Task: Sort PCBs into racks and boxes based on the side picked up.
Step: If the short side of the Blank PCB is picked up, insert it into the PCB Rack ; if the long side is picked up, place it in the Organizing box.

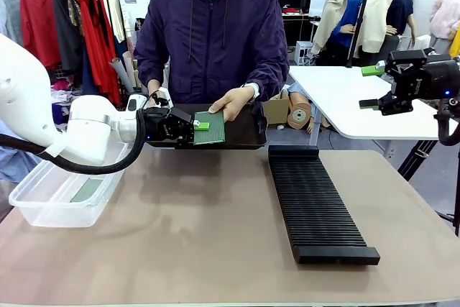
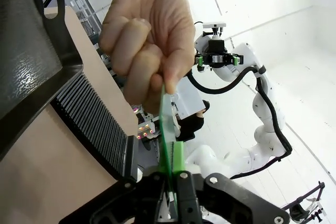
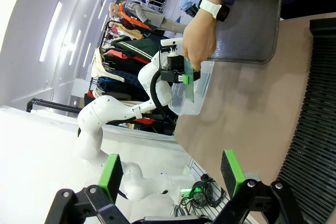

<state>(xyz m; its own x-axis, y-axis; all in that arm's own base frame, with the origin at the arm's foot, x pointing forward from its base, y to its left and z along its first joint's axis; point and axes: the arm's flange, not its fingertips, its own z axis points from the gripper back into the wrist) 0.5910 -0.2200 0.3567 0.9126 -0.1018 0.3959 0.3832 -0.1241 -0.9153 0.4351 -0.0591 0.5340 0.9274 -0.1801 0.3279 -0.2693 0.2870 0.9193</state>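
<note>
Far left, the clear box [image 1: 43, 206] contains a flat PCB [image 1: 88, 190]. The left gripper [image 1: 202, 126] is clamped fully on the edge of a second PCB [image 1: 213, 131] above the black tray [image 1: 251, 134], and a person's hand [image 1: 231, 102] grips the board's far edge. The ribbed rack [image 1: 316, 203] lies right of centre, and the right gripper [image 1: 371, 88] is raised at far right, jaws wide apart, holding nothing.

There are two PCBs: one PCB [image 1: 210, 129] at the tray and another PCB [image 1: 87, 190] inside the box. One ribbed black rack [image 1: 316, 203] lies on the one counter [image 1: 215, 235]. There is one clear box [image 1: 43, 210] and one flat black tray [image 1: 248, 134]. Two white arms show, each with one tool: the left tool [image 1: 200, 126] and the right tool [image 1: 371, 87]. One person stands at the far side.
</note>
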